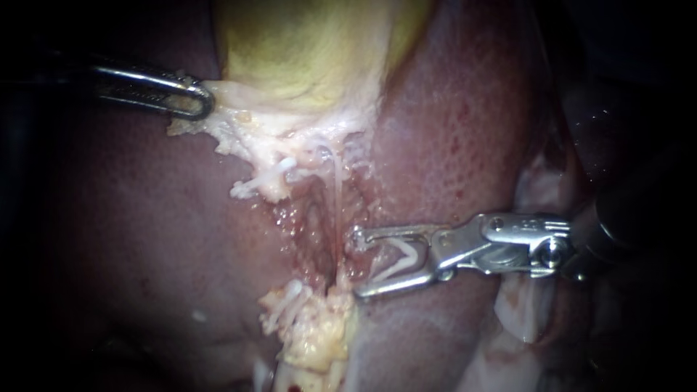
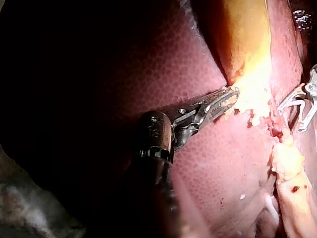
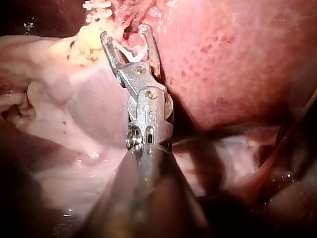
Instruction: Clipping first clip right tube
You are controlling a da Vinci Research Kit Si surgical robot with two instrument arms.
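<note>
The yellow-green gallbladder [image 1: 312, 51] hangs at the top, with dark red liver [image 1: 465, 131] on both sides. My left instrument [image 1: 203, 101] has its jaws shut on the pale tissue at the gallbladder's lower left edge, as the left wrist view confirms [image 2: 230, 96]. A thin pale tube [image 1: 338, 196] runs down the raw groove below the gallbladder. My right instrument [image 1: 357, 263] holds a white V-shaped clip [image 1: 399, 261] between widely spread jaws. Its tips lie just right of the tube, not around it. In the right wrist view the clip [image 3: 131, 51] spans both jaws [image 3: 125, 32].
A short white stub [image 1: 265, 180] sticks out left of the tube. A lump of yellowish fatty tissue [image 1: 319, 334] lies below the groove. Pale membrane [image 1: 523, 305] lies under the right instrument's shaft.
</note>
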